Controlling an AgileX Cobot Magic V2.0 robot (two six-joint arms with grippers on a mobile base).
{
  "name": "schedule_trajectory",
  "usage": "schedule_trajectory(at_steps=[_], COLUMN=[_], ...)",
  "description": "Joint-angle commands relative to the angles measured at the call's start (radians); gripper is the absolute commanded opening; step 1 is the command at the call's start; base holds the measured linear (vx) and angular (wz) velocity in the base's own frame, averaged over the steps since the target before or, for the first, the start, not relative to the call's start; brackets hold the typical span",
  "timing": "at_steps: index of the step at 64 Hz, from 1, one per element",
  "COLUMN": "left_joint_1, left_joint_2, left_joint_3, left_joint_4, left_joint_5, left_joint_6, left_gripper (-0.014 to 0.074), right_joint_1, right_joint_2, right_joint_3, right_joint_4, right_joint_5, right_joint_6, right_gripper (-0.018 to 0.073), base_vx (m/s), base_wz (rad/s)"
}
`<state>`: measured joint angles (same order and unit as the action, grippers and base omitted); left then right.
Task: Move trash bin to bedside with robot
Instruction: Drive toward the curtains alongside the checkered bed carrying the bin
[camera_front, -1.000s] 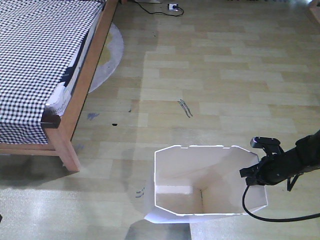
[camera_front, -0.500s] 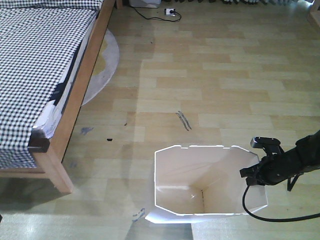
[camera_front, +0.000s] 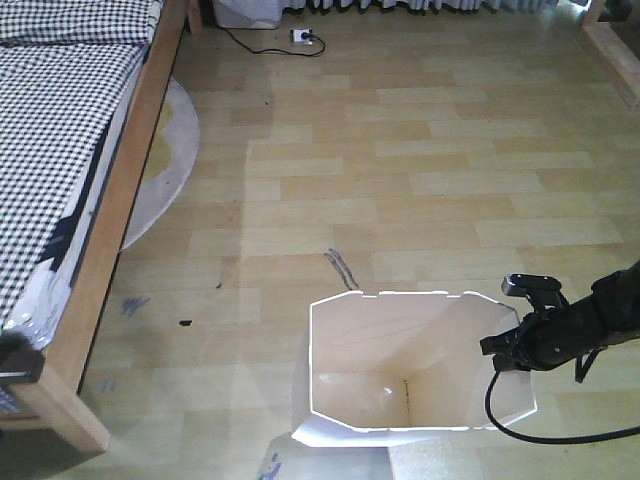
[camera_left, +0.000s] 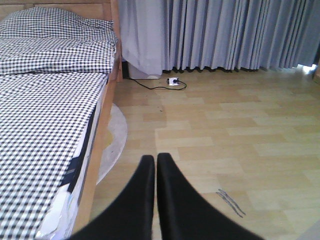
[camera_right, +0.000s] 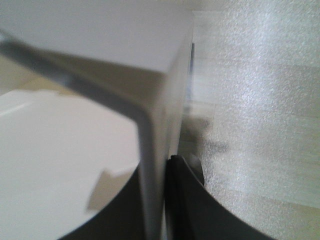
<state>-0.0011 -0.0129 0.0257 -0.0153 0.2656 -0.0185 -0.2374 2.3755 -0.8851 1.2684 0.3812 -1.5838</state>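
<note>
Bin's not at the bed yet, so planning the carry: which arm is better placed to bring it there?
Right. The right end effector is shut on the trash bin wall; the left end effector is shut, empty, only an edge of the bin in its view.

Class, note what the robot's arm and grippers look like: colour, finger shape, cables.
The right arm is slim and black, with a loose black cable looping beneath and a small black block above the right gripper. The left gripper has two smooth black fingers, broad at the base, curving to narrow rounded tips. No markings show.
</note>
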Motion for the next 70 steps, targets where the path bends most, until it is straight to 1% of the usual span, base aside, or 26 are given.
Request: schedule_trajectory(at_steps=[1,25,70], left_joint_1=[-0.002,-0.002,-0.002], left_joint_2=[-0.014,-0.014,-0.014], left_joint_3=[0.019,0.019,0.019], left_joint_4=[-0.003,-0.003,-0.003], left_joint_5=[-0.069,-0.069,-0.069], left_joint_6=[-0.004,-0.004,-0.004], left_gripper=[-0.0006,-0.0006,-0.0006], right_joint_1=[-0.002,-0.002,-0.002], right_joint_2=[-0.076,-0.076,-0.076], right_joint_3=[-0.010,-0.010,-0.010], right_joint_4=[0.036,0.036,0.036], right_joint_5=[0.181,0.181,0.181], right_joint_6=[0.001,0.001,0.001], right_gripper=[-0.0005,-0.0005,-0.0005], base_vx=[0.26,0.27,0.26], base_wz=[-0.14,-0.07,0.09])
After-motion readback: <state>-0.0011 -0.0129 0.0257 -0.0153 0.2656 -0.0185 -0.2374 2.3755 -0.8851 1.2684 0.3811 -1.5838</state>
